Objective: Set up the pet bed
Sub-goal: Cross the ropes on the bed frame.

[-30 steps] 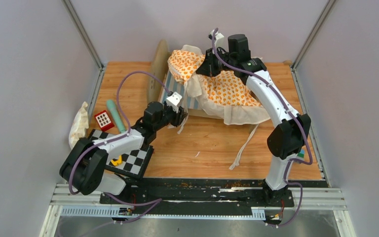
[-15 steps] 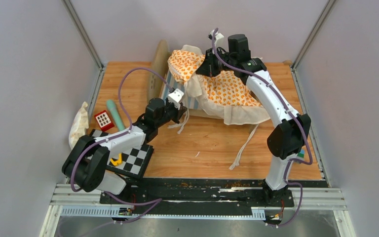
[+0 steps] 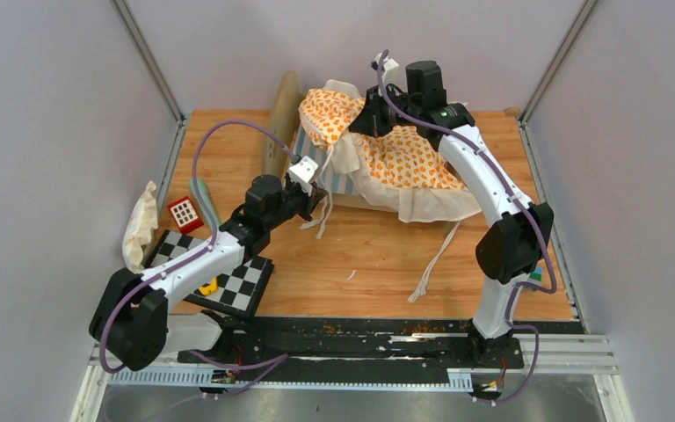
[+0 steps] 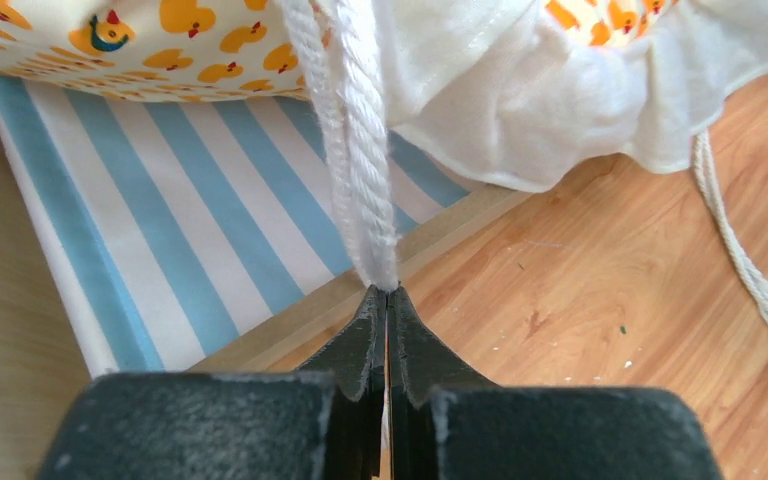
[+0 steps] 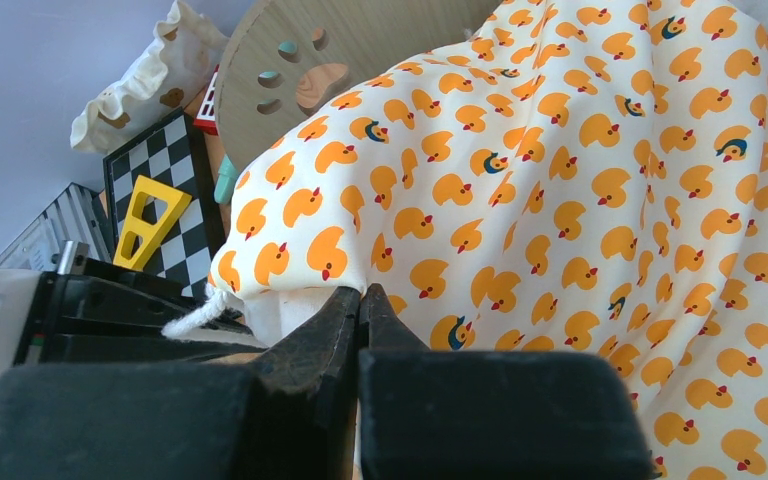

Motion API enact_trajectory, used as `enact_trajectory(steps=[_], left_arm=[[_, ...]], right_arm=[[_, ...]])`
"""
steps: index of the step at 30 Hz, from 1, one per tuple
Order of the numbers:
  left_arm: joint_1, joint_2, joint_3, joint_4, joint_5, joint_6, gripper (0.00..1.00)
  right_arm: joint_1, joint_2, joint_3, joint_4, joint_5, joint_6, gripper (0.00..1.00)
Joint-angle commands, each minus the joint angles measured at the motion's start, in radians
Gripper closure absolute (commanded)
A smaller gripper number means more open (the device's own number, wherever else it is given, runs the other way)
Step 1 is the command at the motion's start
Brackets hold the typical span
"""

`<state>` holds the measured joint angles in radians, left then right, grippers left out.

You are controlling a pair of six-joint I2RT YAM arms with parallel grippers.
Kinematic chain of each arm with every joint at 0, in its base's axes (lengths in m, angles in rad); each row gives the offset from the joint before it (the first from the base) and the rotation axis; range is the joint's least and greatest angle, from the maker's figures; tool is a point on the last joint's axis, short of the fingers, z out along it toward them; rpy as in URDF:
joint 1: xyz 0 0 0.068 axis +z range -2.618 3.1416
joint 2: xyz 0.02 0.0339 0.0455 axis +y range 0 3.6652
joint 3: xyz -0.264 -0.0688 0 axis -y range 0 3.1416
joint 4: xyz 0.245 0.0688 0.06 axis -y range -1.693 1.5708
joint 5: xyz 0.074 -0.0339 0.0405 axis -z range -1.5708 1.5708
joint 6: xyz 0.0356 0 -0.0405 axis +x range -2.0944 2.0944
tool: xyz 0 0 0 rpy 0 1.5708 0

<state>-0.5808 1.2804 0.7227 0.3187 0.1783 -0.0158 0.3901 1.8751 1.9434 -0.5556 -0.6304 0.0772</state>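
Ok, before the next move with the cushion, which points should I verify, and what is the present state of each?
1. Left hand shut on the white tie: ok.
2. Right hand shut on the duck-print cushion, at its edge: ok.
3. Cushion lying flat on the striped base: not ok, it is bunched and hangs over the near side.
4. Visible end board upright: ok.
5. Other end of the bed in place: cannot tell, the cushion hides it.
6. Loose tie on the table apart from both arms: ok.
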Motion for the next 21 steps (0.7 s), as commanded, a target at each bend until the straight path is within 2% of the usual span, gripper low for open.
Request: enact_trajectory(steps=[1,11,13,16,19,20,21], left_arm=[[0.001,-0.089,0.005,-0.104,0.05,0.014,1.0],[-0.048,-0.088,0.159,-0.343,0.402,-0.054,1.0],[-0.069,-0.08,0.187,-0.312,0.448,-0.092,1.0],[-0.092,-0.047,0.216,-0.181,0.507,-0.171,1.0],[-0.099,0.016,0.267,-0.183,0.504,-0.157,1.0],[-0.099,0.042,0.283,-0.21,0.479,-0.13,0.94],[-0.099,0.077,0.301,-0.237,0.436,-0.102,0.83]], right_arm=[[-0.004,-0.036,0.02,0.045,-0.013,0.002,1.0],[-0.002,-0.011,0.043,0.044,-0.018,0.018,1.0],[-0.002,-0.008,0.046,0.043,-0.019,0.02,1.0],[-0.002,-0.007,0.048,0.042,-0.017,0.021,1.0],[-0.002,-0.007,0.048,0.034,-0.007,0.014,1.0],[-0.002,-0.007,0.049,0.031,-0.003,0.012,1.0],[-0.002,-0.007,0.049,0.029,-0.003,0.011,1.0]])
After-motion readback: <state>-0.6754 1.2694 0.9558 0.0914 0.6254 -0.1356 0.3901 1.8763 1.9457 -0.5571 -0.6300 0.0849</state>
